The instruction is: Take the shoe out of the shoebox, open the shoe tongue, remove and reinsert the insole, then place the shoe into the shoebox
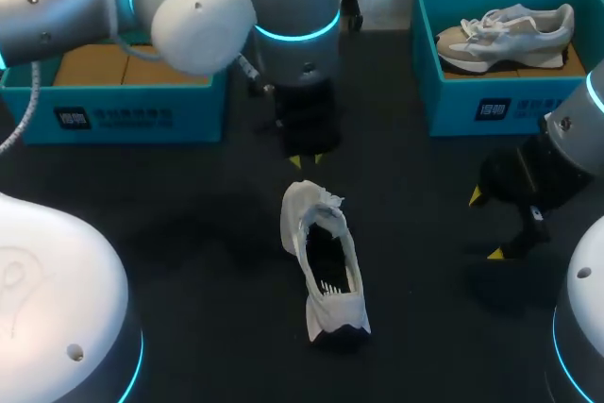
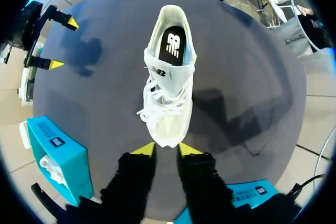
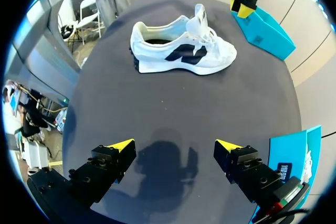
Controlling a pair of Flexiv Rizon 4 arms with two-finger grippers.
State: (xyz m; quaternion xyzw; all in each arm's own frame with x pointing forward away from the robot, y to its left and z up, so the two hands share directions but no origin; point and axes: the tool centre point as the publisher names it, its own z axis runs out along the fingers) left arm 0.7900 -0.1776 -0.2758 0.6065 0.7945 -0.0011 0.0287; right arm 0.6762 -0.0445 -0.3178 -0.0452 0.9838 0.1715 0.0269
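A white shoe (image 1: 326, 261) lies upright on the dark table, toe pointing away from me and heel toward me. Its tongue stands up and the black insole (image 2: 172, 45) shows in the opening. My left gripper (image 1: 307, 159) hangs just beyond the toe, fingers only a narrow gap apart and holding nothing. In the left wrist view the toe (image 2: 167, 137) sits right ahead of that gripper's (image 2: 166, 149) tips. My right gripper (image 1: 486, 224) stands wide open to the right of the shoe, well clear of it. Its (image 3: 174, 145) wrist view shows the shoe (image 3: 184, 51) side-on.
A teal shoebox (image 1: 453, 110) at the back right holds a second pale shoe (image 1: 505, 35). Another teal box (image 1: 123, 115) with brown cardboard inside stands at the back left, partly under my left arm. Bare tabletop surrounds the white shoe.
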